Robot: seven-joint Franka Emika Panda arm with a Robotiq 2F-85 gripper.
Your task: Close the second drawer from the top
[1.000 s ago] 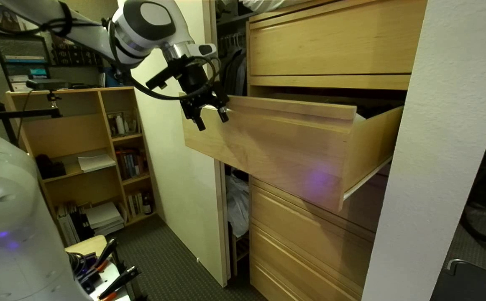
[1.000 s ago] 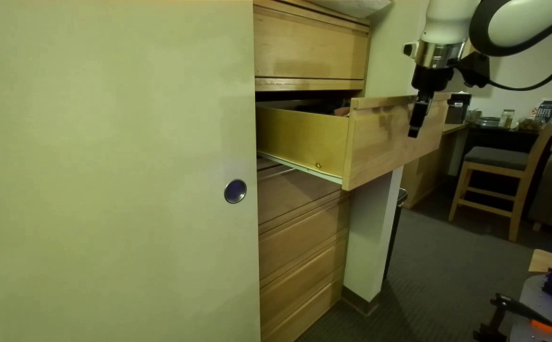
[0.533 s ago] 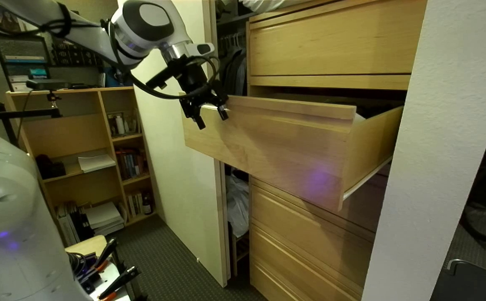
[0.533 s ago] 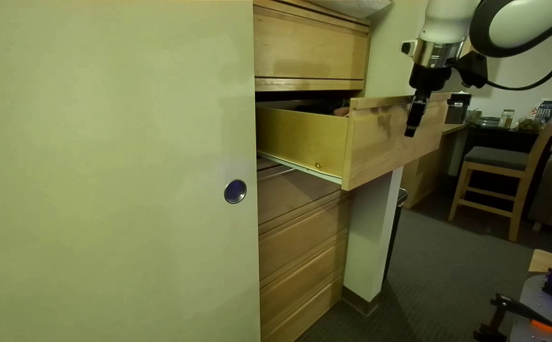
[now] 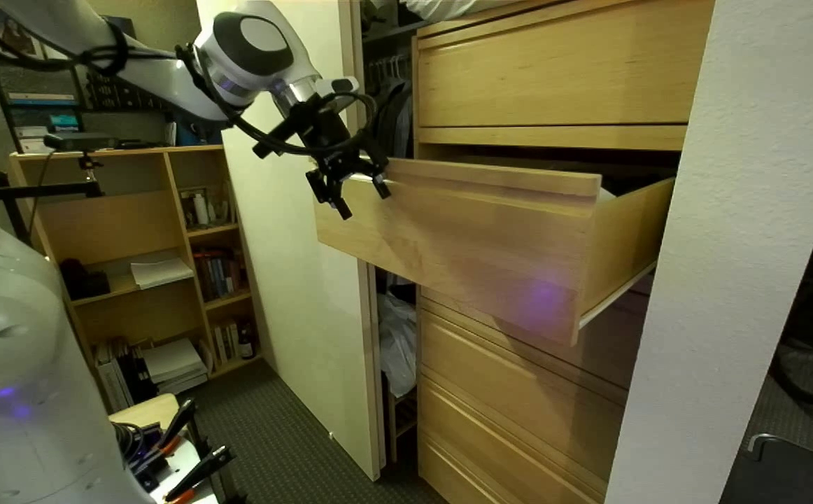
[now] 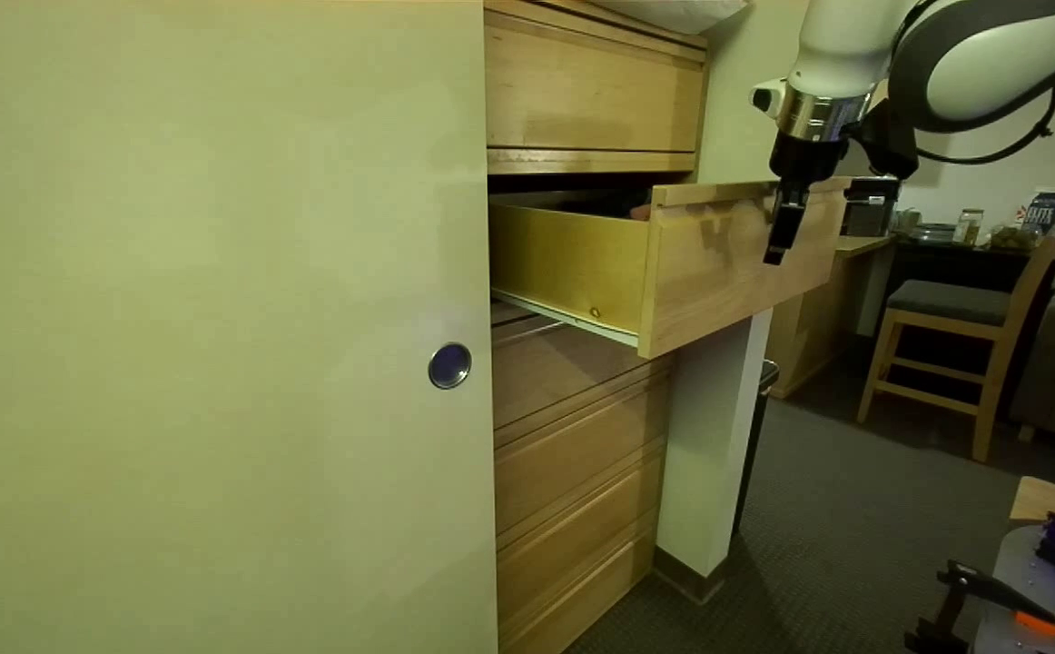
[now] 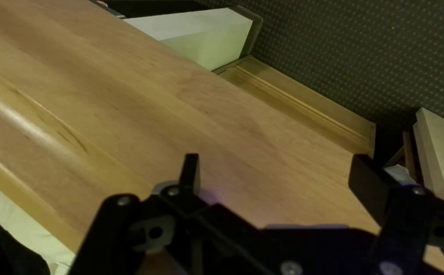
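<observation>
The second drawer from the top (image 5: 476, 231) is light wood with a plain flat front, and it is pulled out of the chest. It also shows in an exterior view (image 6: 727, 272), where its side and the pale rail under it are visible. My gripper (image 5: 364, 201) is at the drawer front's upper part, near the end by the sliding door in that view. In the wrist view my gripper (image 7: 275, 158) has its fingers wide apart with nothing between them, and the drawer front (image 7: 214, 126) fills the space ahead. The gripper seems to touch the front; the exact contact is hidden.
The top drawer front (image 5: 553, 77) and the lower fronts (image 5: 518, 378) are flush with the chest. A sliding door (image 6: 219, 318) stands at one side and a white wall post (image 5: 735, 245) at the other. A bookshelf (image 5: 126, 231) and a chair (image 6: 950, 300) stand farther off.
The drawer has slid a little inward toward the chest, mostly in the last half second. My gripper has moved the same way with it and stays open.
</observation>
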